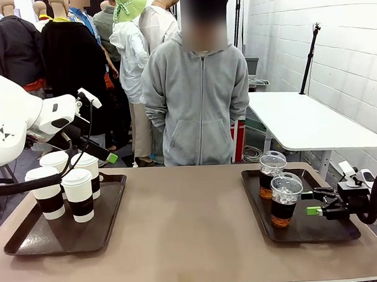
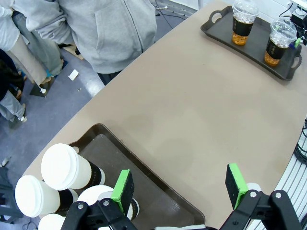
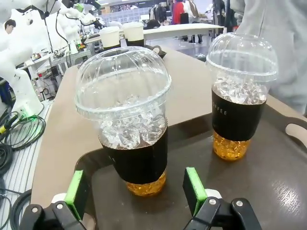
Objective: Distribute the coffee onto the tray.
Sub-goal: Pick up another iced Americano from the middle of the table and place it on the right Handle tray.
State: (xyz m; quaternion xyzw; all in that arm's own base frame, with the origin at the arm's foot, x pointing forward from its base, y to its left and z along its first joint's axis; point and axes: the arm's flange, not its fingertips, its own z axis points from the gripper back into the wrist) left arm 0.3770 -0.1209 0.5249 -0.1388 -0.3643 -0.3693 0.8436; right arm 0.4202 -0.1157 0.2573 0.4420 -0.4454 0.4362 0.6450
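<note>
With jaws wide and empty, the right tool [image 3: 134, 196] lined up on the nearer clear dome-lidded plastic cup of iced brown coffee [image 3: 127, 120] at its 12 o'clock on the dark brown tray [image 3: 268, 187], a forward reach and close apparently next, while the left tool [image 2: 180, 189] hung open and empty above the desk [image 1: 186, 223].

I work in a robotics lab: another white robot arm [image 3: 19, 57] and loose cables [image 3: 19, 139] beside my table [image 1: 187, 229], a painted block wall [image 1: 335, 38], a white bench [image 1: 301, 119].
</note>
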